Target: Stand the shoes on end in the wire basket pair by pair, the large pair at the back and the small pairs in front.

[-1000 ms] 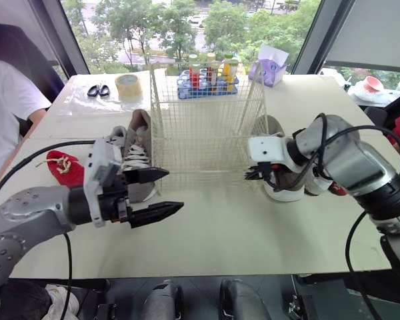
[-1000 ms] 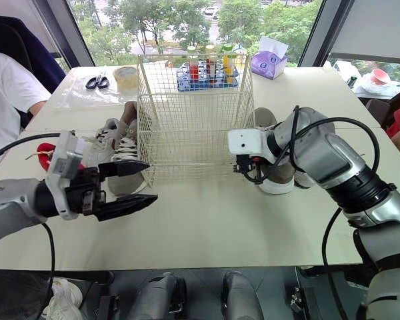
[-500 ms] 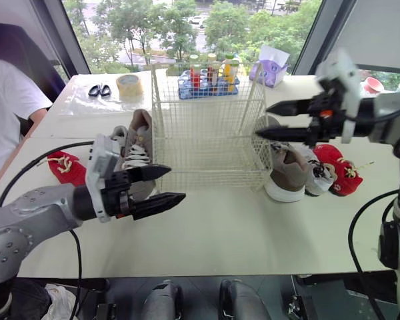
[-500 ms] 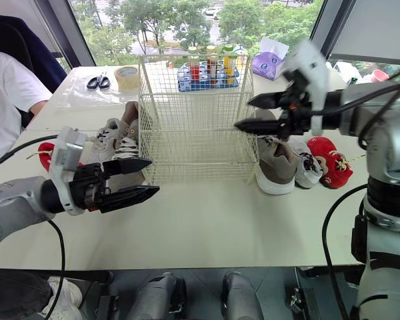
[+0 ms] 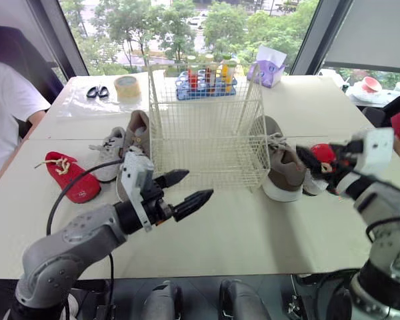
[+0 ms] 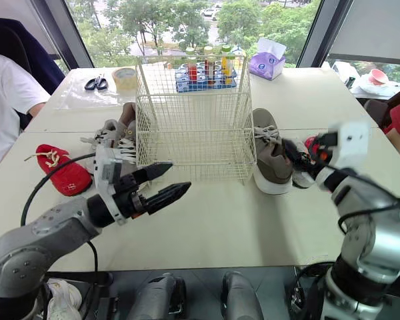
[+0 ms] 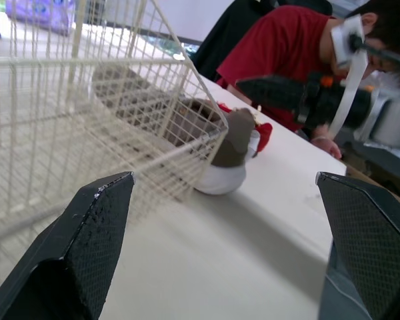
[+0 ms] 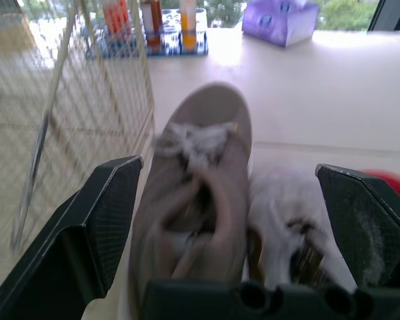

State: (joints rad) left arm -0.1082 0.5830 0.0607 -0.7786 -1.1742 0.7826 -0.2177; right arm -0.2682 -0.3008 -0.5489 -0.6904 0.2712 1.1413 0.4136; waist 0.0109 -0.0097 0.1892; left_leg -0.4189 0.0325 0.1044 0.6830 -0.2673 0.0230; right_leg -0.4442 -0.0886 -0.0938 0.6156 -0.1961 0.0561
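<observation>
Pincers on both arms are spread wide and hold nothing. The left gripper hovers over the table just in front of the basket. The right gripper sits out to the right and points at the shoes lying there.

The basket stands empty in the middle of the table, so no pair has gone in yet. The step in hand looks like the first one: fetching the large pair for the back.

One large grey shoe lies just beside the basket's right wall, toe away from the robot. A small white shoe lies against it, and a red shoe is beyond that. The other large shoe lies just beside the left wall, with a second white shoe next to it. Another red shoe lies further left.

The right forearm reaches in low from the right edge, wrist level, and its fingers frame the grey shoe from the heel end without touching it. The left arm is bent at the elbow, with its forearm angled across the table towards the basket's front left corner.

The next move probably calls for the right gripper to go forward, close on the grey shoe's collar or heel, then lift it over the rim. It would then need to be tipped on end against the back wall, with care not to drag the white shoe along.
</observation>
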